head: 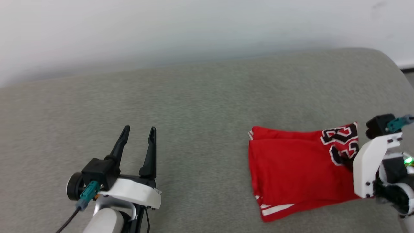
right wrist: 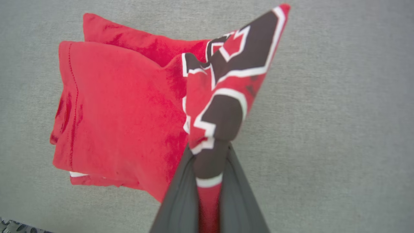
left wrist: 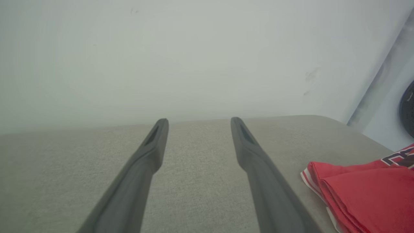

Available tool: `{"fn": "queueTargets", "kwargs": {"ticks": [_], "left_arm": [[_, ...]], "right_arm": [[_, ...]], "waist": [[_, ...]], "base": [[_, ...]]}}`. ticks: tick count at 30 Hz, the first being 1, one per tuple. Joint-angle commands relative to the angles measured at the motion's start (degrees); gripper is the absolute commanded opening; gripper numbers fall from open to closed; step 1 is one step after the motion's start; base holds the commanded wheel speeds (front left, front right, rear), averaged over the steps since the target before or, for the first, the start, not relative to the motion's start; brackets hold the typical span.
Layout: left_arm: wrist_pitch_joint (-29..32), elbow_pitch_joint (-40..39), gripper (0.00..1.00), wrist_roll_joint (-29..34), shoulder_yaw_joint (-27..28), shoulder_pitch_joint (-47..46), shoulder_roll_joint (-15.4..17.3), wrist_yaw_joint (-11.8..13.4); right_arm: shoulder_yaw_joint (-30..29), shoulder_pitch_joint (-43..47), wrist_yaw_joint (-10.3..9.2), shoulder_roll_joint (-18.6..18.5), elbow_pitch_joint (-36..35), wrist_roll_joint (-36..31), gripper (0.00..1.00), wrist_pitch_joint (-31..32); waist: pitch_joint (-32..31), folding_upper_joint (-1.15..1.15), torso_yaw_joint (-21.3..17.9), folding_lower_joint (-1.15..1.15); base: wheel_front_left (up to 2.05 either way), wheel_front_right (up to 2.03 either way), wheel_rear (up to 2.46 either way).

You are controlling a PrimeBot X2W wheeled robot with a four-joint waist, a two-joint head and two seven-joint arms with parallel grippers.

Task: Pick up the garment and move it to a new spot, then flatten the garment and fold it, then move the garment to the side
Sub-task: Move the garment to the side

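Observation:
The garment [head: 291, 165] lies folded into a red bundle on the right of the grey surface, with white stripes at its near edge and the black "23" at its right end. My right gripper [right wrist: 209, 152] is shut on that lettered edge, and the pinched cloth rises in a peak [right wrist: 239, 64]. In the head view the right arm's white wrist [head: 372, 165] covers its fingers. My left gripper [head: 139, 129] is open and empty at the lower left, well apart from the garment [left wrist: 365, 194]. Its fingers [left wrist: 152, 149] point at the back wall.
The grey fabric surface [head: 194, 106] runs wide to the left of the garment and ends at a pale wall [head: 194, 29] behind. Its back right corner [head: 385, 58] is rounded. A dark round object [left wrist: 408, 110] shows past that corner.

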Motion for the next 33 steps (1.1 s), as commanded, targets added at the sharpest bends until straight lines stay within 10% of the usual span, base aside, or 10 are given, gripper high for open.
{"fn": "queueTargets", "kwargs": {"ticks": [1,11,27,30,33], "left_arm": [[0.20,-0.77,1.00,0.48,-0.08,-1.05,0.59,0.18],[4.86,-9.43,1.00,3.93,-1.03,-7.94,4.19,-0.26],[9.02,-17.10,1.00,7.26,-1.74,-17.26,7.05,-0.90],[9.16,-17.23,1.00,7.34,-1.62,-17.52,7.37,-0.81],[9.03,-16.92,1.00,7.13,-1.56,-17.18,7.57,-0.70]], "right_arm": [[-0.56,-1.99,-0.02,-0.85,0.18,-1.11,0.00,-0.78],[-6.82,-12.92,-0.03,-3.44,9.47,-6.20,0.00,-8.81],[-20.84,-26.09,-0.03,-5.61,26.52,-13.07,0.00,-25.74],[-21.05,-27.76,-0.03,-5.08,30.33,-14.34,1.00,-30.16],[-21.43,-29.11,-0.03,-5.12,34.63,-15.76,1.00,-34.44]], "waist": [[3.05,0.00,-4.19,0.00],[15.99,0.00,-11.21,0.00],[29.71,0.00,-10.63,0.00],[30.29,0.00,-10.42,0.00],[30.04,0.00,-10.19,0.00]], "base": [[0.00,0.00,0.00],[0.00,0.00,0.00],[0.00,0.00,0.00],[0.00,0.00,0.00],[0.00,0.00,0.00]]}}
